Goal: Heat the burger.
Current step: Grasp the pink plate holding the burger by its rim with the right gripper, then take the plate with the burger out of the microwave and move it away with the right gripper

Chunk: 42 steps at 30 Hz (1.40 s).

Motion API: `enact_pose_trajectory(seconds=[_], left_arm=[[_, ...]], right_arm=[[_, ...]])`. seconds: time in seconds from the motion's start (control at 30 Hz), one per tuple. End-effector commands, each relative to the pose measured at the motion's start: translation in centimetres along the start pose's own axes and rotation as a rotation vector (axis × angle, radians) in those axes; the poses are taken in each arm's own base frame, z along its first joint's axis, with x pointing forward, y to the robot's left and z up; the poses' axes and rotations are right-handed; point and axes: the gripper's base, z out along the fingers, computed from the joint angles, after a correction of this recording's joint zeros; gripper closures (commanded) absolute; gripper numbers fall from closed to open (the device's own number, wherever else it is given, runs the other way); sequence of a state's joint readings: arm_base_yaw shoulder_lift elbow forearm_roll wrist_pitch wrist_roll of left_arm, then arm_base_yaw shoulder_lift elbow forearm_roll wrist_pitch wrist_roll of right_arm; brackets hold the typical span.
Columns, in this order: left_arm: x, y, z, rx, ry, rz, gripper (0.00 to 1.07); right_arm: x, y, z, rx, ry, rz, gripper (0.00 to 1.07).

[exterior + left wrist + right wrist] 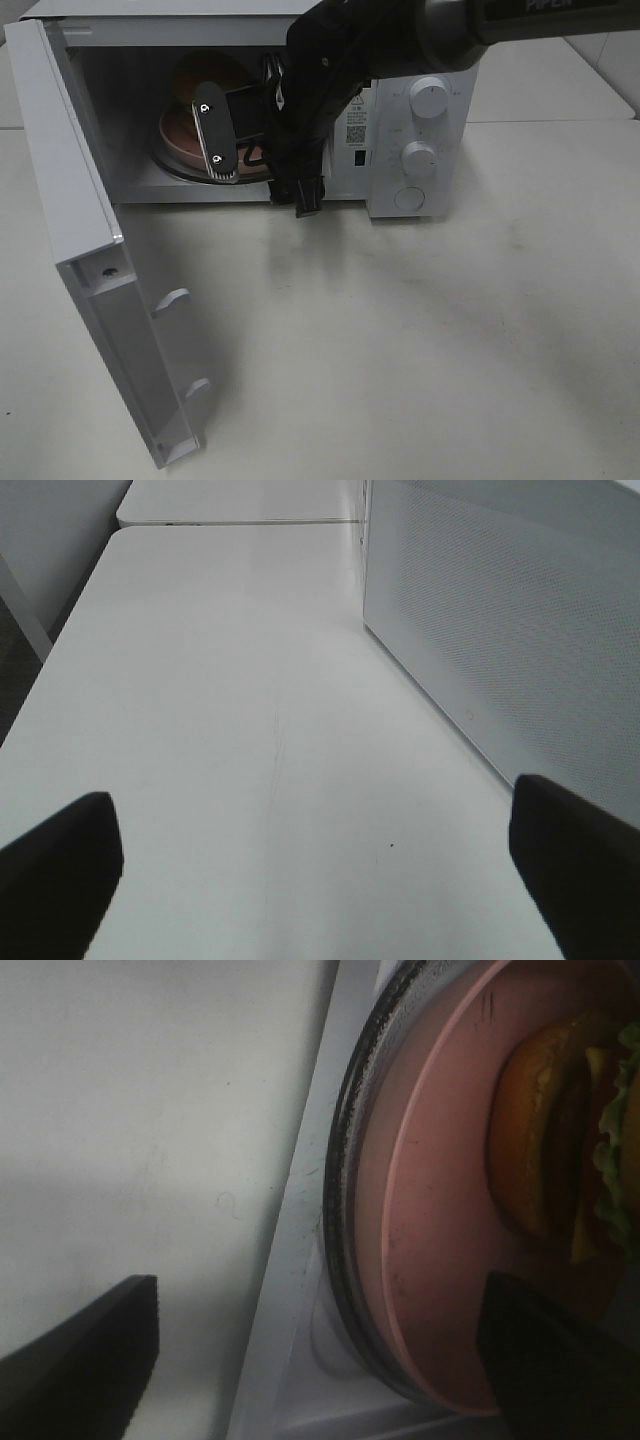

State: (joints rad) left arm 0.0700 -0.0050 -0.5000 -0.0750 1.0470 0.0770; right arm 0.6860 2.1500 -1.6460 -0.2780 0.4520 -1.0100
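**Microwave door [90,250] swung wide, burger [205,75] inside on its plate**

Nearest the lens: door hinged on the left of the microwave [420,130], reaching out toward the near left corner of the worktop [450,350], inner face with two latch hooks turned to the middle. Oven body set back along the far edge, two round dials and a button down its right panel.

Inside the cavity: burger on a pink plate [180,135], plate on the glass turntable [350,1160]. Glossy bun dome toward the back wall; in the right wrist view, bun, dark patty and green lettuce frill off toward one side of the plate, clear of its rim.

Right gripper [320,1360] pushed in through the opening from the right, arm crossing in front of the control panel. Fingers spread wide, nothing between them, one tip over the pink plate, neither touching the burger.

Left gripper [318,865] spread fully as well, empty, low over bare worktop just beside a white perforated panel [500,630]; outside the high view.
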Motion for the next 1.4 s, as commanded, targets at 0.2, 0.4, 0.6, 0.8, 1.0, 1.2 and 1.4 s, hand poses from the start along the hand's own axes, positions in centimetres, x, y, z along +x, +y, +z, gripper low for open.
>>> enact_pose_trajectory(seconds=[0.2, 0.4, 0.6, 0.8, 1.0, 1.2, 1.4], left_arm=[[0.1, 0.0, -0.2, 0.0, -0.026, -0.008, 0.06], [0.1, 0.0, -0.2, 0.0, -0.026, -0.008, 0.06], [0.1, 0.0, -0.2, 0.0, -0.026, -0.008, 0.06], [0.1, 0.0, -0.2, 0.0, -0.026, -0.008, 0.06], [0.1, 0.0, -0.2, 0.0, -0.026, -0.008, 0.06], [0.1, 0.0, -0.2, 0.0, -0.026, -0.008, 0.06], [0.1, 0.0, -0.2, 0.0, -0.026, -0.008, 0.06]], right_arm=[[-0.9, -0.7, 3.2, -0.046, 0.017, 0.046, 0.28], [-1.4, -1.1, 4.5, -0.055, 0.01, 0.071, 0.3], [-1.7, -0.9, 6.1, -0.08, -0.01, 0.115, 0.32], [-1.6, -0.5, 6.8, -0.086, -0.005, 0.107, 0.55], [-1.6, -0.5, 6.8, -0.085, -0.007, 0.112, 1.07], [-1.6, -0.3, 6.5, -0.112, 0.006, 0.115, 1.07], [-1.5, -0.2, 5.7, -0.108, 0.005, 0.107, 1.07]])
